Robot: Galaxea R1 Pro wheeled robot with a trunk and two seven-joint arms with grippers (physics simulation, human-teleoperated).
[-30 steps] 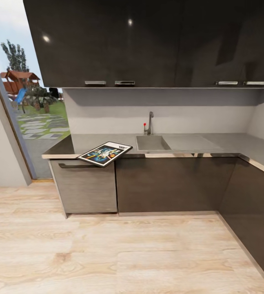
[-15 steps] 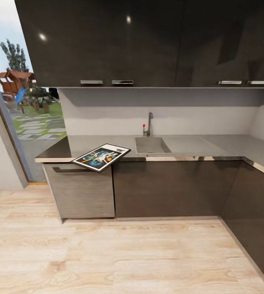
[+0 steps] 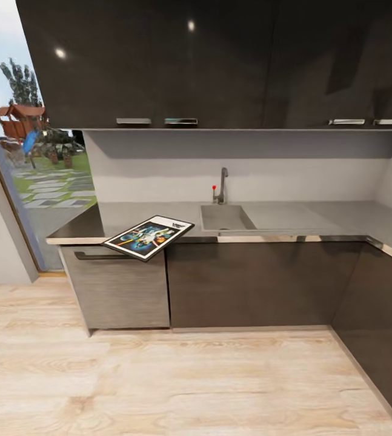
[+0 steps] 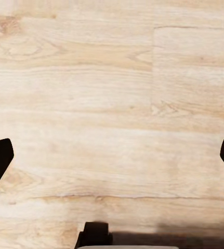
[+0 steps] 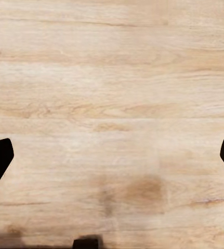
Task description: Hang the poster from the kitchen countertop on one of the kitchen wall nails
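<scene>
While both pincers [image 4: 112, 155] [image 5: 112, 155] gape wide, empty, over floorboards [image 4: 112, 93]: poster [image 3: 148, 236] flat, long axis diagonal, one corner overhanging countertop [image 3: 292, 213] edge.

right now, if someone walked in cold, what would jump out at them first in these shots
The poster, bright blue artwork in a black frame, lies flat at the front edge of the light-grey kitchen countertop, one corner jutting past it, left of the sink and its chrome tap. Glossy dark wall cabinets hang above. Both wrist views look down on pale wooden floor, the left gripper and right gripper spread wide open.
</scene>
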